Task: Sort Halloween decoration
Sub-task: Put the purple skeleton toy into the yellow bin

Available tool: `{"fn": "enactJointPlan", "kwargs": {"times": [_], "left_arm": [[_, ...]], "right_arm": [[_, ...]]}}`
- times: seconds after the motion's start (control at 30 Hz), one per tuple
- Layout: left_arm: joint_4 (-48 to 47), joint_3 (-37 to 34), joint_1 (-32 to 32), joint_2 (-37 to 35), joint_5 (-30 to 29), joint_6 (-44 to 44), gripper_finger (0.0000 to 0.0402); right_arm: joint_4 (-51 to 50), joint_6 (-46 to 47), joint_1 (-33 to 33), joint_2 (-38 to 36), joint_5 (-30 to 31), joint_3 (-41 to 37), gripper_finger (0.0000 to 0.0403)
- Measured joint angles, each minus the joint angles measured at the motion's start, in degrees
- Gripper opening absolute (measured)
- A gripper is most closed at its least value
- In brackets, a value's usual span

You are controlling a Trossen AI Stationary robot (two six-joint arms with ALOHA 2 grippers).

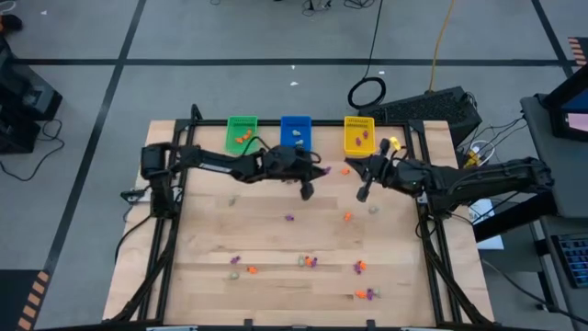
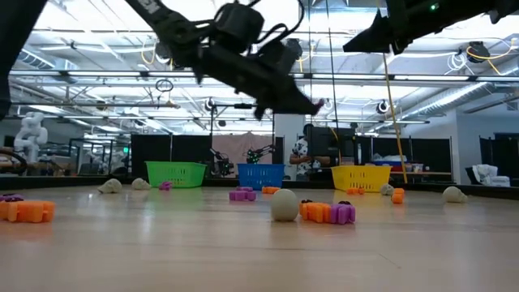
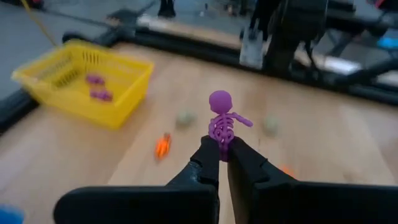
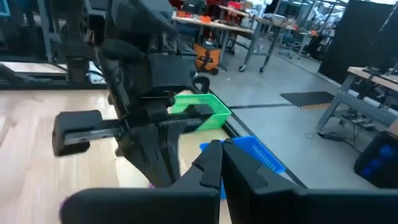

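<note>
A tiny purple plastic skeleton figure [image 3: 221, 122] sits pinched by its lower end between the two dark fingers of the left gripper [image 3: 222, 157], which are pressed together on it so that its round head and ribs stand clear above the tips. In the high view the left gripper [image 1: 307, 190] hangs over the bare wooden table [image 1: 202, 248], just in front of the blue plastic bin [image 1: 295, 130], with the green plastic bin [image 1: 242, 130] to one side and the yellow plastic bin [image 1: 358, 134] to the other. The step in hand looks like the carry of one picked piece toward its bin. Since the yellow bin [image 3: 87, 82] already holds purple pieces, the next move probably calls for swinging the left arm across to that bin, stopping above its rim and parting the fingers to drop the skeleton inside. The left arm reaches from the table's left edge, stretched nearly level, its wrist tipped down. The right gripper [image 1: 363, 194] hovers near, in front of the yellow bin, its fingers closed on nothing, the arm bent in from the right edge; it stands close to the likely path, so clearance matters. More orange, purple and pale trinkets [image 1: 309, 262] lie scattered along the near part of the table, unsorted.
</note>
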Motion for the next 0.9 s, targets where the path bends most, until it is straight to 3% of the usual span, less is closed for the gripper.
{"fn": "enactJointPlan", "kwargs": {"times": [0.37,0.9], "left_arm": [[-3.2,18.6,3.6,14.3,0.2,0.0,0.0008],[-24.5,48.3,9.3,31.9,1.7,-0.2,0.0008]], "right_arm": [[-0.3,0.0,-0.5,-0.3,0.4,0.0,0.0000],[-0.3,-0.3,-0.5,-0.3,3.0,0.0,0.0000]]}}
